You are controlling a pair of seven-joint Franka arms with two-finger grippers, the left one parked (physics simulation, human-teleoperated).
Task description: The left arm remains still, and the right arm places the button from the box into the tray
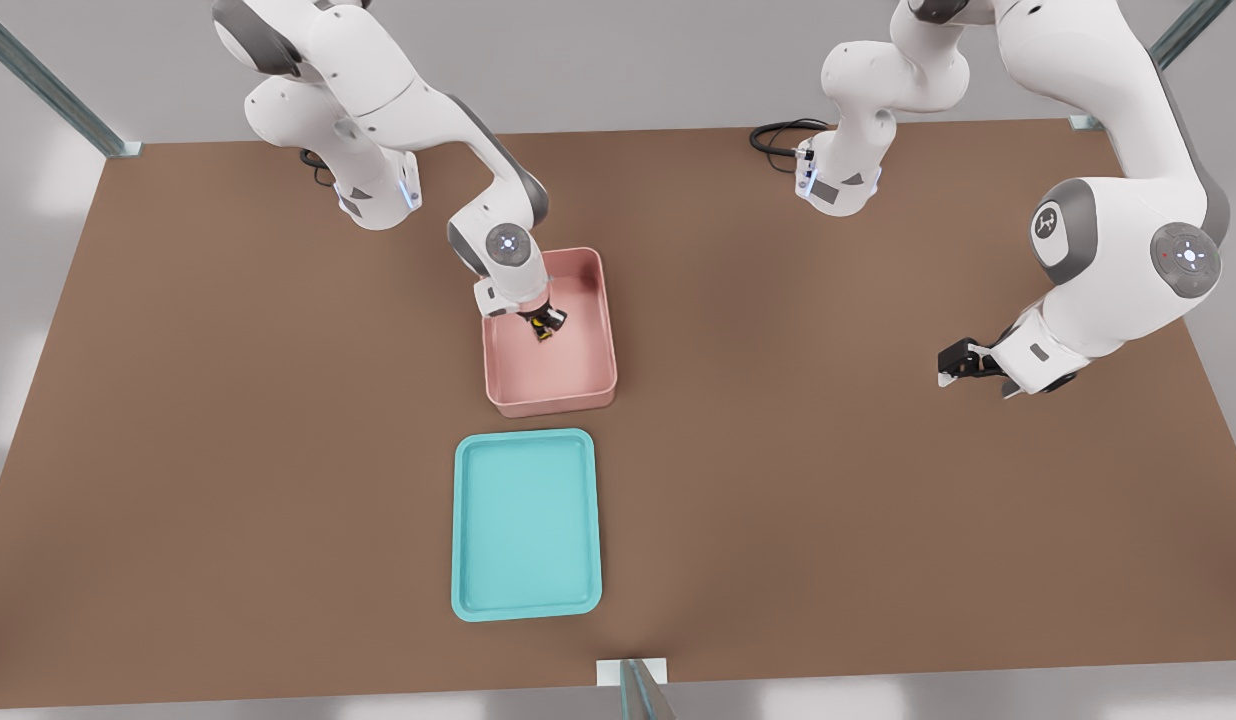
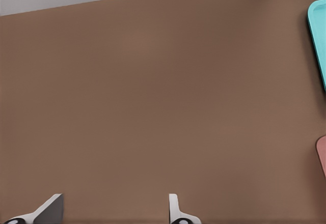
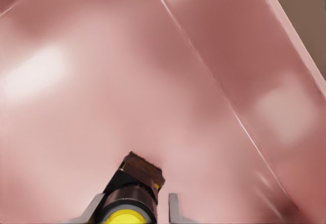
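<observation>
Gripper (image 1: 545, 325) around button (image 1: 544, 329), unlabelled

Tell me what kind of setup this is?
Likely a simulated tabletop test cell: bare brown table, metal frame posts, two white arms. The working arm's hand is inside the pink box around the button; teal tray nearby.

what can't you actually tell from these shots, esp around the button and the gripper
- Gripper in the box: the front view shows it too small to tell whether the button is lifted or resting on the floor.
- Right wrist view: the frame edge cuts off the button's lower part and most of both fingers.
- Left wrist view: only an edge of the tray shows.
</observation>
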